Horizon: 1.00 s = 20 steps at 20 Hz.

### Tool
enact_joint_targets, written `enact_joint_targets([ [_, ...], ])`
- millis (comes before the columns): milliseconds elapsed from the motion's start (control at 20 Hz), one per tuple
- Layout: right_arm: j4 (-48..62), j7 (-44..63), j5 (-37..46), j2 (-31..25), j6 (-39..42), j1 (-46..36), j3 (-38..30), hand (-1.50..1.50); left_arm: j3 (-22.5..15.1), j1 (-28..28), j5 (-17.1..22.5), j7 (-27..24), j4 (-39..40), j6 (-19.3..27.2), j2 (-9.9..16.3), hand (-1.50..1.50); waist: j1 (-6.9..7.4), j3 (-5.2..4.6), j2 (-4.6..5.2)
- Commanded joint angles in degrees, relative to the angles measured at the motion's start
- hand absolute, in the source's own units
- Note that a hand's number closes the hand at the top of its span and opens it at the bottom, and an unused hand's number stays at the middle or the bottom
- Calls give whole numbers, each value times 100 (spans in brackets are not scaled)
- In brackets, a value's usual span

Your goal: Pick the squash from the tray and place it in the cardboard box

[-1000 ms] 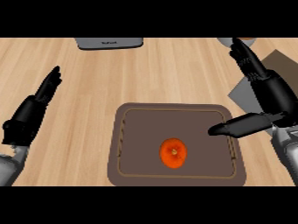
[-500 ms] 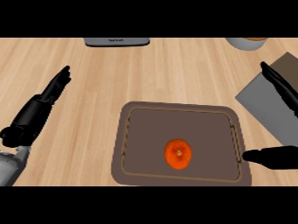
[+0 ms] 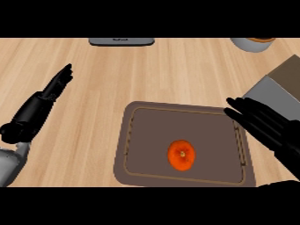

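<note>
An orange squash (image 3: 181,155) lies in the middle of a dark brown tray (image 3: 139,132) on the wooden counter. My right hand (image 3: 276,132) is open at the tray's right edge, fingers straight and pointing up-left, to the right of the squash and not touching it. Its thumb shows at the lower right. The cardboard box (image 3: 292,85) sits at the right edge, partly cut off by the view. My left hand (image 3: 45,99) rests open at the left, fingers straight and pointing up, far from the tray.
A dark grey flat object (image 3: 122,41) lies at the counter's far edge, top middle. A round container (image 3: 254,43) stands at the top right, beyond the box. Bare wood stretches between the left hand and the tray.
My right hand has moved down and toward the view's lower right, then its fingers came in over the tray's right edge. The view has shifted slightly. The squash has not moved.
</note>
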Motion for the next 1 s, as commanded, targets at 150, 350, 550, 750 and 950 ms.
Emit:
enact_joint_targets([
  [150,-863,2272,731,319,1206,-821,1472,-150,-3,-123,-69,156,-97,-130,-118,0,139,-3,0],
  [350,-946,3515,784,907,1914,-1208,1939,-150,-63,96,-299,183,-214,17,-270,0,103,4,-1],
  [550,-623,4671,557,1871,2532,-1699,2421,-150,287,-81,-100,139,7,-415,-63,0,96,2,8],
  [750,-369,5018,851,2411,2525,-1502,2766,-150,170,7,-532,-174,329,-108,-555,0,10,9,15],
  [950,200,5132,1146,2983,2455,-1574,2998,-150,168,68,-605,258,-152,-96,-600,0,46,13,8],
])
